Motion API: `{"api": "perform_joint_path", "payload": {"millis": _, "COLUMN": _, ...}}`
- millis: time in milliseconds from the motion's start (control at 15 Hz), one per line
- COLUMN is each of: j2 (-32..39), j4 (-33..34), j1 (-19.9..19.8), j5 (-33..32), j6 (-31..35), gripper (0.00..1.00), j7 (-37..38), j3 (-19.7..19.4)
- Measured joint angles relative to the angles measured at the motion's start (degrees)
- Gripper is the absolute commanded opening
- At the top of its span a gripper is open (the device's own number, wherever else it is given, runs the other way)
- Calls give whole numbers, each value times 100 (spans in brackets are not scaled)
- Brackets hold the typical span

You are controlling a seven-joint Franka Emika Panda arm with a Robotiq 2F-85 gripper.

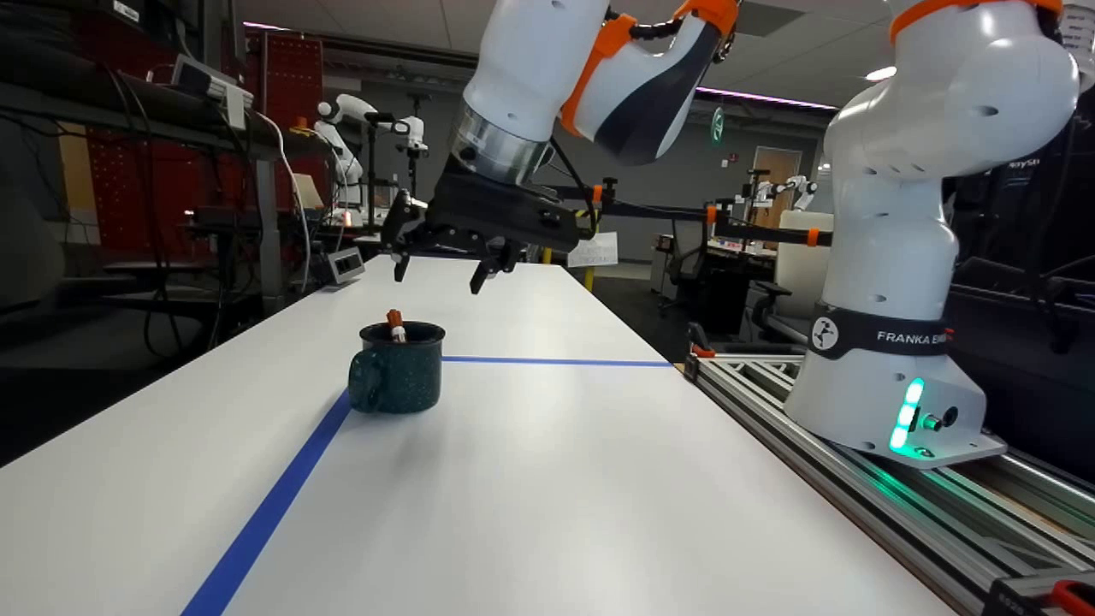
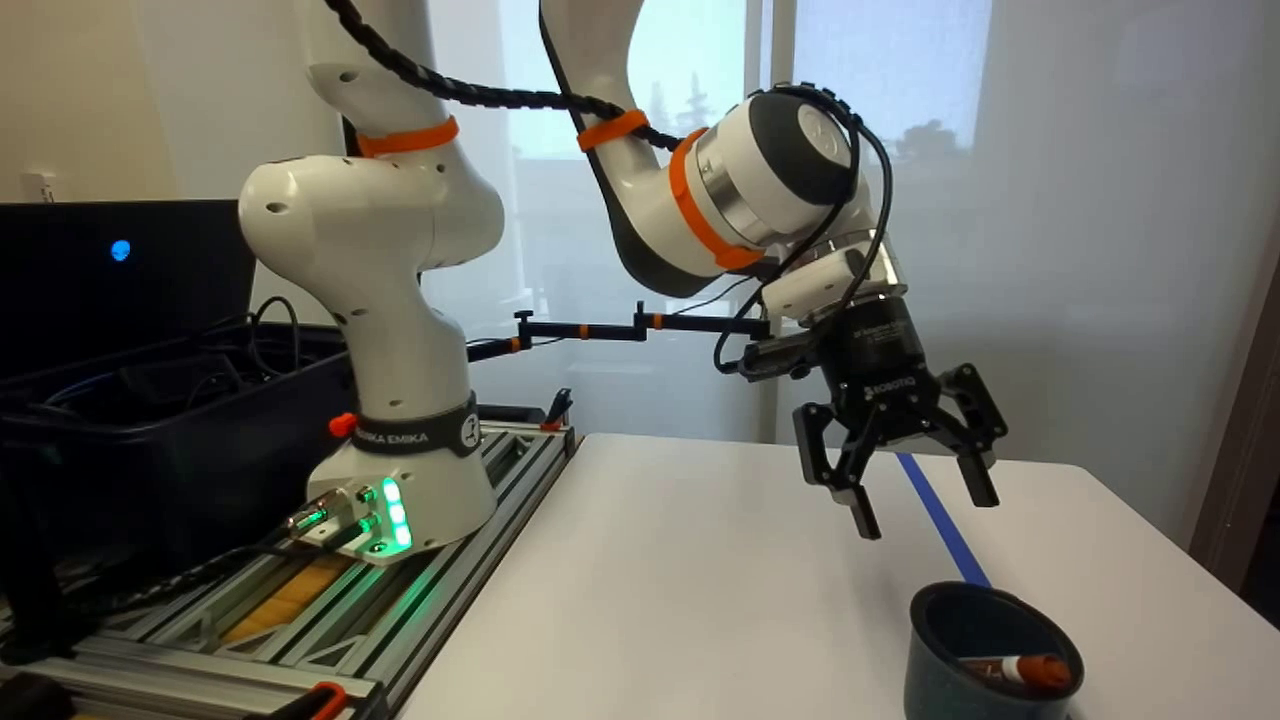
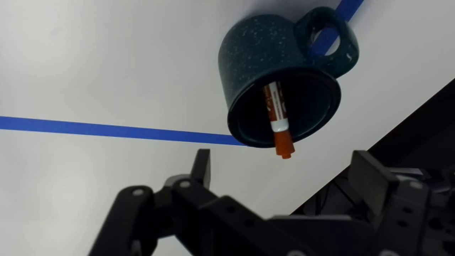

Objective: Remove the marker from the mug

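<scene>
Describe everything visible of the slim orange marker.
The slim orange marker looks plastic: brownish printed barrel with white stripe, white band, orange end with small nub. It leans inside the speckled teal cylindrical mug, nub end above the rim, other end hidden. Only the mug supports it; the black tool hovers clear.

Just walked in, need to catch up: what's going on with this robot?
The Franka arm is set to take the marker out of the mug. Its gripper hangs open and empty, higher than the mug and touching neither thing. The marker leans inside the mug, partly sticking out of the top. The mug stands upright on the table. So no grasp yet.
</scene>
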Motion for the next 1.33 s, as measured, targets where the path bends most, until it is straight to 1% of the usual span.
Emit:
{"api": "perform_joint_path", "payload": {"millis": 333, "j2": 265, "j4": 253, "j1": -100, "j5": 2, "j6": 339, "gripper": 100, "j7": -477, "j3": -198}}
{"api": "perform_joint_path", "payload": {"millis": 600, "j2": 509, "j4": 354, "j1": -274, "j5": 59, "j6": 660, "gripper": 100, "j7": -1269, "j3": -395}}
{"api": "perform_joint_path", "payload": {"millis": 867, "j2": 727, "j4": 493, "j1": -397, "j5": 113, "j6": 693, "gripper": 100, "j7": -1911, "j3": -495}}
{"api": "perform_joint_path", "payload": {"millis": 1067, "j2": 801, "j4": 609, "j1": -419, "j5": 123, "j6": 694, "gripper": 100, "j7": -2172, "j3": -505}}
{"api": "perform_joint_path", "payload": {"millis": 1333, "j2": 860, "j4": 742, "j1": -407, "j5": 115, "j6": 694, "gripper": 100, "j7": -2327, "j3": -488}}
